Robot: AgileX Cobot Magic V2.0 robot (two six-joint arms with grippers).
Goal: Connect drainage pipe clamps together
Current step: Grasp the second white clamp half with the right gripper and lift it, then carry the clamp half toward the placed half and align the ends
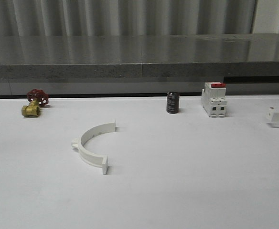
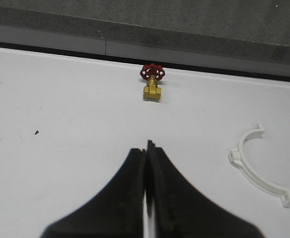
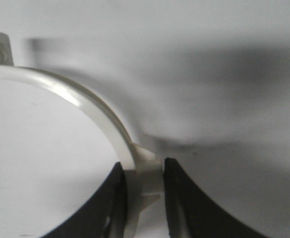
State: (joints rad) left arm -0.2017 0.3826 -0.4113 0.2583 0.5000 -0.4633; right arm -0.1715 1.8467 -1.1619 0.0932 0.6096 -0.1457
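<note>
The table (image 1: 187,181) is a smooth, matt white surface, and the ledge (image 1: 139,59) behind it looks like speckled grey stone, polished enough to reflect. Both clamps, one on the table (image 1: 92,143) and one seen close between the right jaws (image 3: 80,101), are smooth white plastic with a slight sheen, while the jaws of each gripper (image 2: 146,193) (image 3: 144,198) are matt black. The valve (image 1: 32,109) has a shiny brass-coloured metal body and a red wheel, the breaker (image 1: 214,101) is white plastic with a red switch, and the small dark cylinder (image 1: 172,102) has a glossy skin.
</note>
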